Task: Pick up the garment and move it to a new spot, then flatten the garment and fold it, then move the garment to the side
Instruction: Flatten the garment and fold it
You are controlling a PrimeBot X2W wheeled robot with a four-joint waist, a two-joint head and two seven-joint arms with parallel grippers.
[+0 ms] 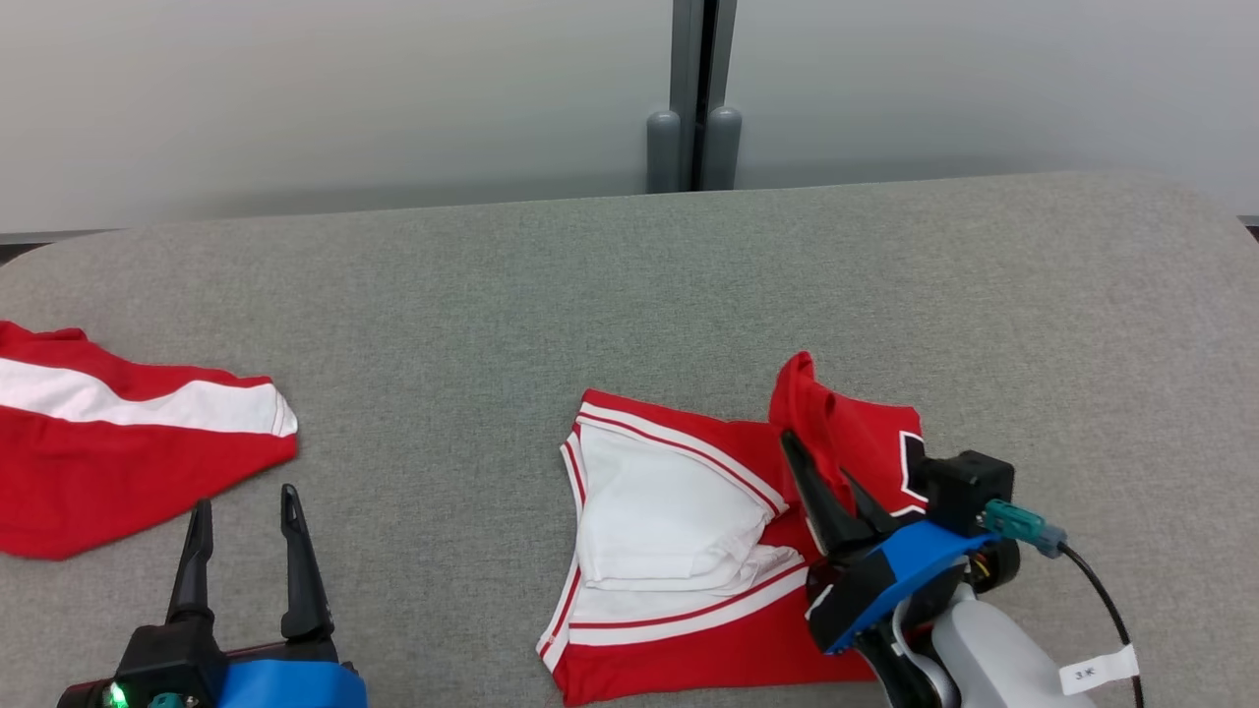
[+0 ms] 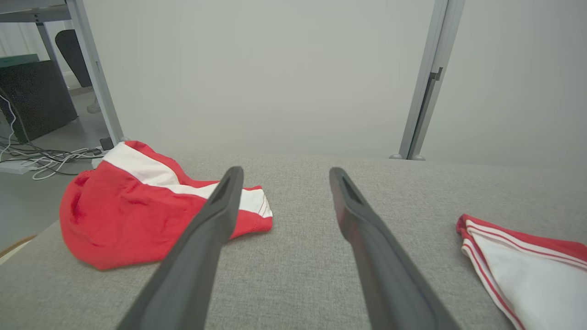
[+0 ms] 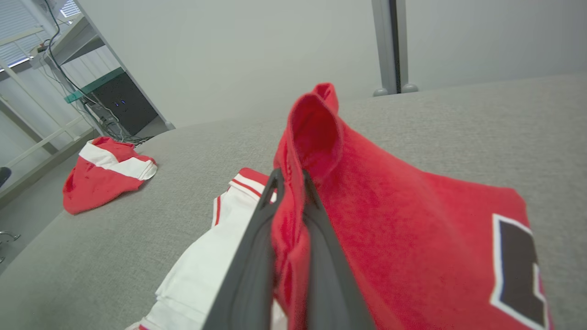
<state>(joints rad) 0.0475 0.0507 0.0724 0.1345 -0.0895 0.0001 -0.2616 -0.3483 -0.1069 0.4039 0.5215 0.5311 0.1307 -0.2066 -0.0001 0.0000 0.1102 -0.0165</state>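
Note:
The garment (image 1: 679,531), red with white panels and red-striped trim, lies partly folded on the grey padded table at centre right. My right gripper (image 1: 818,462) is shut on a raised red fold at its right side. In the right wrist view the red cloth (image 3: 390,206) is pinched between the two dark fingers of the right gripper (image 3: 290,176) and stands up in a loop above them, with a black and white patch at lower right. My left gripper (image 1: 246,501) stands open at the lower left, holding nothing, its fingers (image 2: 215,215) pointing across the table. The garment's white corner (image 2: 527,261) lies off to its right.
A second red garment (image 1: 108,442) with a white band lies at the table's left edge, just beyond the left gripper, seen too as a red heap (image 2: 137,215) and at far left (image 3: 105,174). Bare grey table surface (image 1: 629,295) stretches behind. A grey post (image 1: 693,98) stands past the far edge.

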